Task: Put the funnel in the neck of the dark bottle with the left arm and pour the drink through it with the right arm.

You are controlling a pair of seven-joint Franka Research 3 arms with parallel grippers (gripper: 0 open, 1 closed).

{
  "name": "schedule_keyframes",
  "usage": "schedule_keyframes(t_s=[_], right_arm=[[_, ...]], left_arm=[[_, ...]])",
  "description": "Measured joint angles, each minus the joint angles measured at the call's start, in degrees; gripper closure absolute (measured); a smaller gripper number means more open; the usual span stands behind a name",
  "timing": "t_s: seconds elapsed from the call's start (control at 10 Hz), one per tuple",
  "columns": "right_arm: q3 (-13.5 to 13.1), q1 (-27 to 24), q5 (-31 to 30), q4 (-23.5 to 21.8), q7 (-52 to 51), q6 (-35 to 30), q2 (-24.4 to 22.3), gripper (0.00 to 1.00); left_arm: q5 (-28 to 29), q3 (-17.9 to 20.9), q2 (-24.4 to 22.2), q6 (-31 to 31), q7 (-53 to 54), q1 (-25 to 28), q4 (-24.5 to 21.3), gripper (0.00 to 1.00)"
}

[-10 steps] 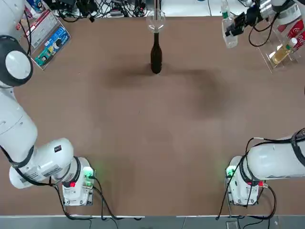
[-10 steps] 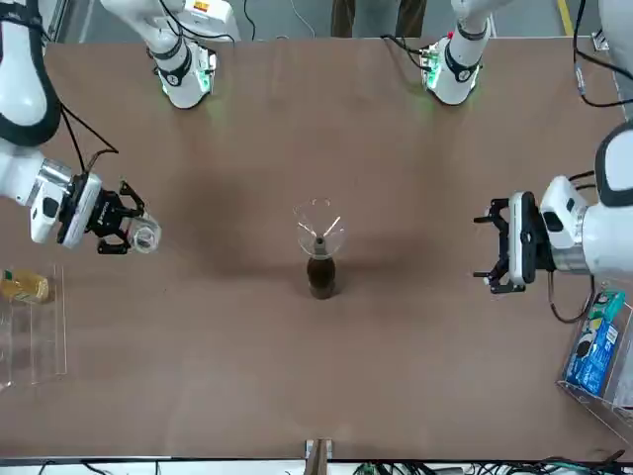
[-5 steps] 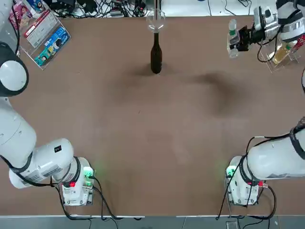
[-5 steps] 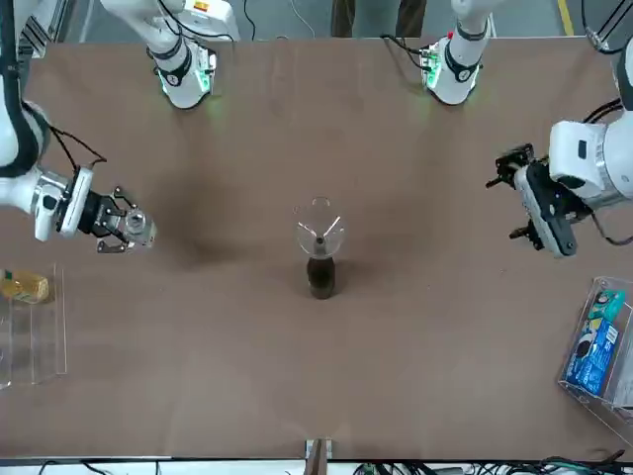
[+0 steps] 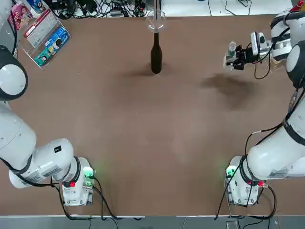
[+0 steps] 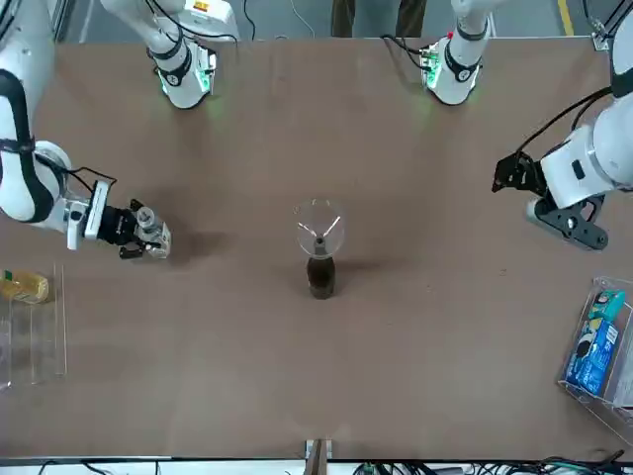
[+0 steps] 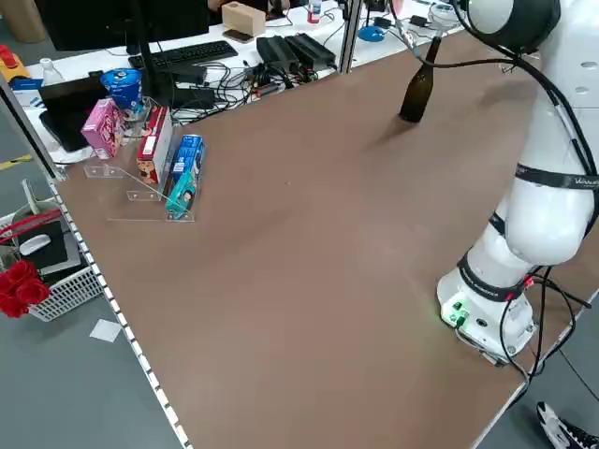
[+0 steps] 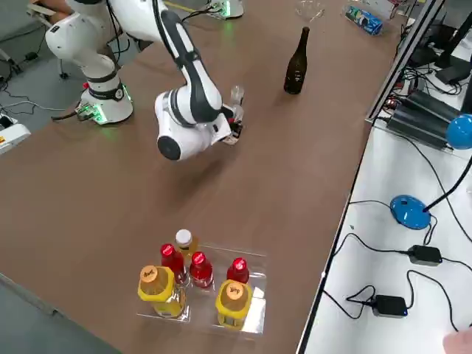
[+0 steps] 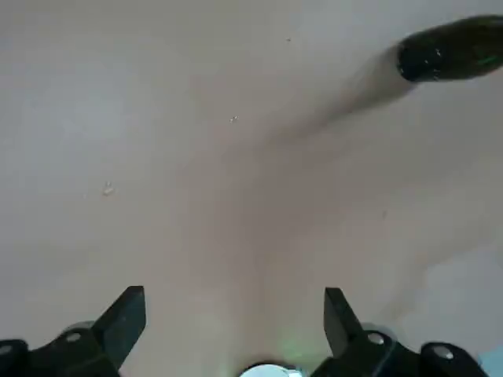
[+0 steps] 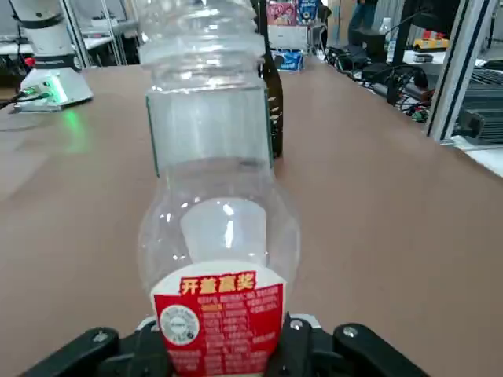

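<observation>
My right arm [image 5: 295,57] reaches out over the worktop [image 5: 157,152], jaws gripping the clear bottle [image 10: 216,236]; my left arm's [image 6: 603,148] hover open.

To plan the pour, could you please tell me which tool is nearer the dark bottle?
Right: the right tool is right of the dark bottle, the left tool farther off to its left.

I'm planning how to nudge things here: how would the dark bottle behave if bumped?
The dark bottle would probably tip readily, being tall and slim, with a wide funnel atop its neck. Its smooth, rounded side suggests it might then roll.
</observation>
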Motion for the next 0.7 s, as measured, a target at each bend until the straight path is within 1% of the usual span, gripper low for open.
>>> schedule_keyframes(t_s=[0.1,0.2,0.3,0.4,0.5,0.6,0.7], right_arm=[[-0.32,-0.03,1.21,0.46,-2.11,-1.94,2.37,0.61],[-0.39,-0.03,2.32,1.08,-3.66,-3.59,4.52,0.61],[-0.4,-0.03,3.32,1.74,-4.66,-5.37,6.51,0.61],[-0.41,-0.03,4.38,2.4,-5.4,-7.53,8.61,0.61],[-0.42,-0.02,4.98,2.99,-6.23,-9.03,10.44,0.61],[-0.43,-0.03,5.21,3.37,-6.85,-9.86,11.79,0.61],[-0.47,-0.04,5.34,3.62,-7.09,-10.77,12.69,0.61]], left_arm=[[0.13,0.17,-0.09,1.0,-2.78,0.37,-0.71,0.01],[0.21,0.27,-0.87,3.7,-4.26,0.81,-2.42,0.02],[0.21,0.44,-3.07,7.45,-4.79,1.43,-5.79,0.02],[-0.11,1.02,-6.28,10.81,-5.08,2.04,-9.93,0.02],[-1.59,1.65,-9.49,12.79,-5.05,3.27,-13.19,0.02],[-3.13,2.27,-12.06,13.5,-4.33,4.87,-14.96,0.01],[-3.9,4.43,-13.9,13.65,-2.85,4.61,-15.68,0.01]])
